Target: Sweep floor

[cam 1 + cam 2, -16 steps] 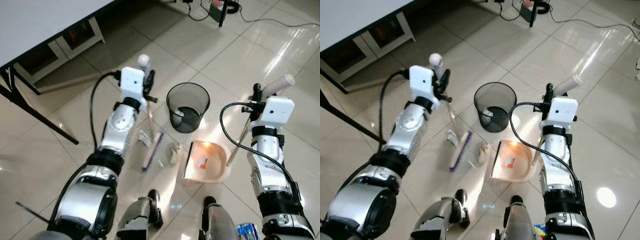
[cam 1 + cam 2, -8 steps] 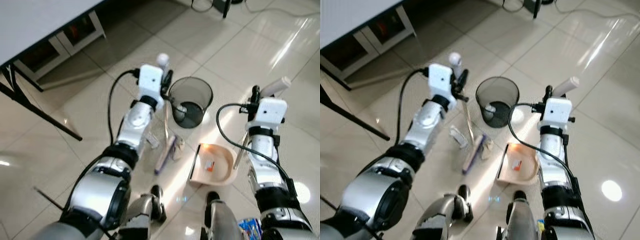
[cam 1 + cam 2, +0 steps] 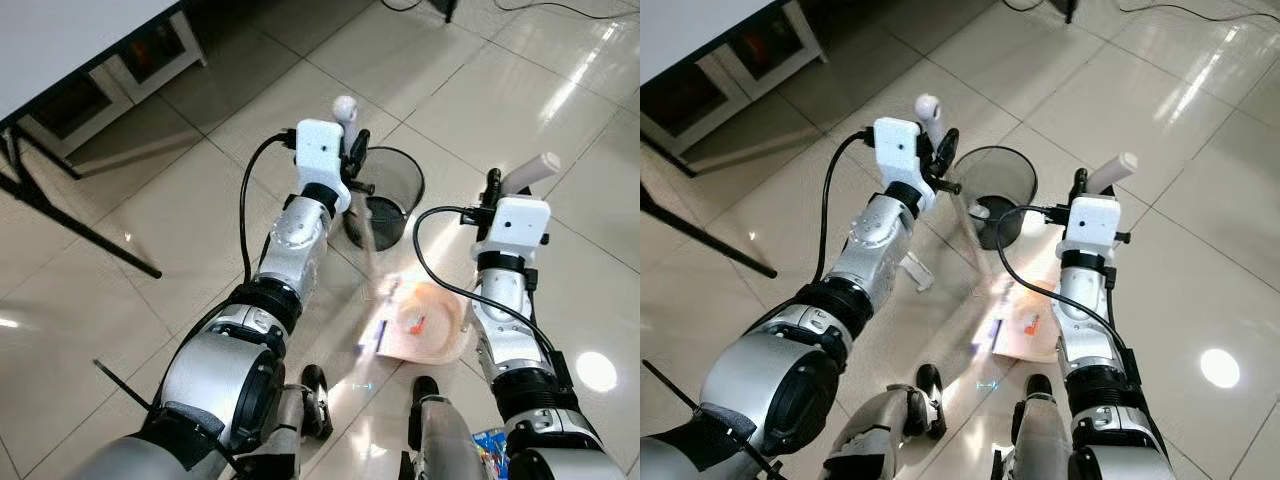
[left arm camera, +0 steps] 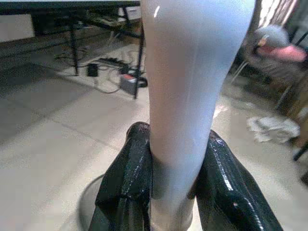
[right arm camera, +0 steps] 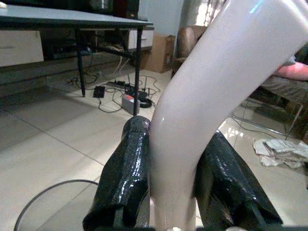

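The left gripper (image 3: 356,160) is clamped on the white broom handle (image 4: 185,96); in the left wrist view both black fingers (image 4: 129,173) press against the handle's two sides, with the handle running straight up between them. From that grip the handle's rounded knob (image 3: 344,104) sticks up just above the gripper, and the shaft slants down and away toward the robot's right, ending in a blurred broom head (image 3: 378,325) at the near edge of the dustpan (image 3: 440,330). The right gripper (image 3: 492,190) is likewise closed around the pale dustpan handle (image 5: 202,110); in the right wrist view its fingers (image 5: 126,173) squeeze the curved handle from either side. The handle's upper end (image 3: 535,170) pokes out above and beyond the right gripper, while the pink pan itself lies on the tiled floor (image 3: 200,230) below that gripper and toward the robot's left of it, with a small orange scrap (image 3: 414,322) resting in it. A black mesh wastebasket (image 3: 392,190) stands on the floor between the two grippers, just beside the left one and a little below it, with something white at its bottom. A crumpled bit of litter (image 3: 917,272) lies on the tiles below the left forearm. Farther off, beyond the left gripper, a dark-legged table (image 3: 60,215) stands in front of a low cabinet (image 3: 130,70).
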Tool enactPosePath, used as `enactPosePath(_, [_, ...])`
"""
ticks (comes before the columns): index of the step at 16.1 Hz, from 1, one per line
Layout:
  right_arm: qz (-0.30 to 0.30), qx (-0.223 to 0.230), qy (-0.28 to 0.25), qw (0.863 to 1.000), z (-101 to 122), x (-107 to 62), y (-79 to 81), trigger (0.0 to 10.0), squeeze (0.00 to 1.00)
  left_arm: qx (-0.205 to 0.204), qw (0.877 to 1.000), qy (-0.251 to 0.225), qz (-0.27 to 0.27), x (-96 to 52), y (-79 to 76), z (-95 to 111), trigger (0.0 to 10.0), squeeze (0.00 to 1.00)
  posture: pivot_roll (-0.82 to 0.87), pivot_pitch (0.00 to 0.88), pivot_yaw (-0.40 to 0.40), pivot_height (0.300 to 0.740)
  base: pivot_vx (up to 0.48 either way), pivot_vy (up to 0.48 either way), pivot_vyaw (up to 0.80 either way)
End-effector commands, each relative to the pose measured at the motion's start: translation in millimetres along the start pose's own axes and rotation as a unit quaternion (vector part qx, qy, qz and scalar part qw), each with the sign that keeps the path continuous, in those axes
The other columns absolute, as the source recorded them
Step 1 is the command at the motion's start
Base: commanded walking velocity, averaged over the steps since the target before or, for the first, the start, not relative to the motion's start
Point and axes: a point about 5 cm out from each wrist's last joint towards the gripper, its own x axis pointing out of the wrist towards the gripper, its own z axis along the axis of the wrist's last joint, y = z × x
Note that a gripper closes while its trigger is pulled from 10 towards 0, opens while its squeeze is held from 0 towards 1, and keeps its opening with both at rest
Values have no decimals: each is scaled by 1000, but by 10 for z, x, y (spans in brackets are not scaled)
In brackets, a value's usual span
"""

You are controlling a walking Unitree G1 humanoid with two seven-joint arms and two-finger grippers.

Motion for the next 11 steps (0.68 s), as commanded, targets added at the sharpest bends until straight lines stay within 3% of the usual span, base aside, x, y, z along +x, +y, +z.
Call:
enactPosePath(1, [16,10,33,999,-112,-117,115,10000,0,-51,997,-23,-52,78,-299,76,10000,0,76,367,177,740,0,0,0])
enactPosePath(4, [15,11,34,999,-127,-116,114,10000,0,-85,987,-25,-136,85,-493,106,10000,0,74,353,175,740,0,0,0])
enactPosePath(7, [1,14,38,999,-151,-108,39,10000,0,-36,976,-36,-210,59,-431,203,10000,0,78,336,175,740,0,0,0])
enactPosePath(9, [-16,15,38,999,-166,-86,-54,10000,0,53,964,-50,-257,-2,-194,334,10000,0,88,305,180,740,0,0,0])
enactPosePath(11, [-29,17,39,999,-178,-70,-119,10000,0,78,958,-45,-271,-74,89,432,10000,0,91,291,186,740,0,0,0])
